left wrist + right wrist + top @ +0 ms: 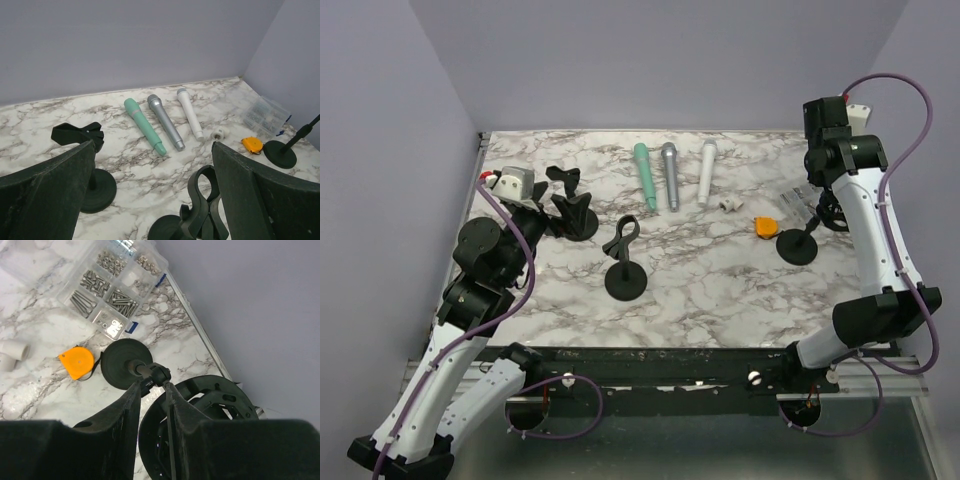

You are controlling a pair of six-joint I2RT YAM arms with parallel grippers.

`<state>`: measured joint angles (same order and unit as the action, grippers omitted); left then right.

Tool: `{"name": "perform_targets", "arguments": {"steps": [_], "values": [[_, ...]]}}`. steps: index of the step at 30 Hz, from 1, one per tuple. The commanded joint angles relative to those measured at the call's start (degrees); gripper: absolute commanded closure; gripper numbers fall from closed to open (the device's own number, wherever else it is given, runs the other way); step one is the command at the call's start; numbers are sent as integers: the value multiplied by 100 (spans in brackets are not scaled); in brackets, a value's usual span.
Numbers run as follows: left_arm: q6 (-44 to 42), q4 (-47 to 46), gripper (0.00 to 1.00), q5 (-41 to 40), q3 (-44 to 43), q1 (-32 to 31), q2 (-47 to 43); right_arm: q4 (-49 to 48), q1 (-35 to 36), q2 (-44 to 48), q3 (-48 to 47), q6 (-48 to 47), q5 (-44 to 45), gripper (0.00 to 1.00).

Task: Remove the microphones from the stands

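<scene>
Three microphones lie flat at the back of the table: green (645,172), grey (670,175) and white (706,172). They also show in the left wrist view: green (144,125), grey (165,121), white (190,112). No microphone shows in any stand. My right gripper (152,382) is shut on the top joint (159,374) of the right stand (798,245), next to its black ring mount (210,405). My left gripper (152,200) is open and empty, between a clip stand (97,190) and the middle stand's clip (205,200).
A clear box of screws (107,287), an orange tape measure (76,362) and a white pipe fitting (12,350) lie near the right stand. One clip stand stands (578,215) at the back left, one (625,270) nearer the front, left of mid-table. The table's right edge rail (200,335) is close.
</scene>
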<state>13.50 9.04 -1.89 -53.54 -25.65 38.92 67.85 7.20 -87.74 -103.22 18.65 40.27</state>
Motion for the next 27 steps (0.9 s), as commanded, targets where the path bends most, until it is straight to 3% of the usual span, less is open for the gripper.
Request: {"name": "perform_targets", "arguments": {"steps": [1,9,19,27], "values": [[-51,-84,2,21,-12,-85,27,395,-86,-123,-62,124,45,72],[-49,-77,2,41,-25,-160,89,382,-105,78,354,105,459,74],[-58,-68,2,37,-25,-168,98,287,-105,-43,157,50,74,74],[-58,-68,2,50,-28,-175,56,330,-106,80,-346,93,-481,58]]}}
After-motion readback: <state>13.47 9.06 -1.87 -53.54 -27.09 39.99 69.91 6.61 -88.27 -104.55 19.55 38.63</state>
